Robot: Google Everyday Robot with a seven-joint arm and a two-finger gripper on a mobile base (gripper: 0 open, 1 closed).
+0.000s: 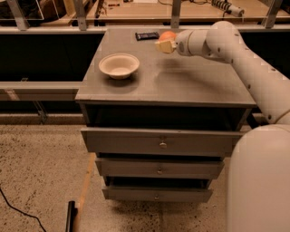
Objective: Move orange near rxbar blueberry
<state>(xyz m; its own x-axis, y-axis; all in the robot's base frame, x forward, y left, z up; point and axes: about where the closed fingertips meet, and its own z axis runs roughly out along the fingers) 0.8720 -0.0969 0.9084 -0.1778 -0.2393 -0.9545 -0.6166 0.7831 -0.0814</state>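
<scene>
The orange (pixel 168 35) is held in my gripper (pixel 164 45), just above the far part of the grey cabinet top (pixel 181 81). The gripper is shut on the orange, and its cream fingers (pixel 163 46) cover the fruit's lower front. The rxbar blueberry (pixel 147 35), a dark flat bar, lies at the far edge of the top, just left of the orange with a small gap between them. My white arm reaches in from the right.
A cream-white shallow bowl (pixel 118 65) sits on the left part of the top. The cabinet has several drawers (pixel 159 144) below, partly pulled out. A wooden bench with metal rails (pixel 136 11) runs behind. A black cable lies on the speckled floor (pixel 36 181).
</scene>
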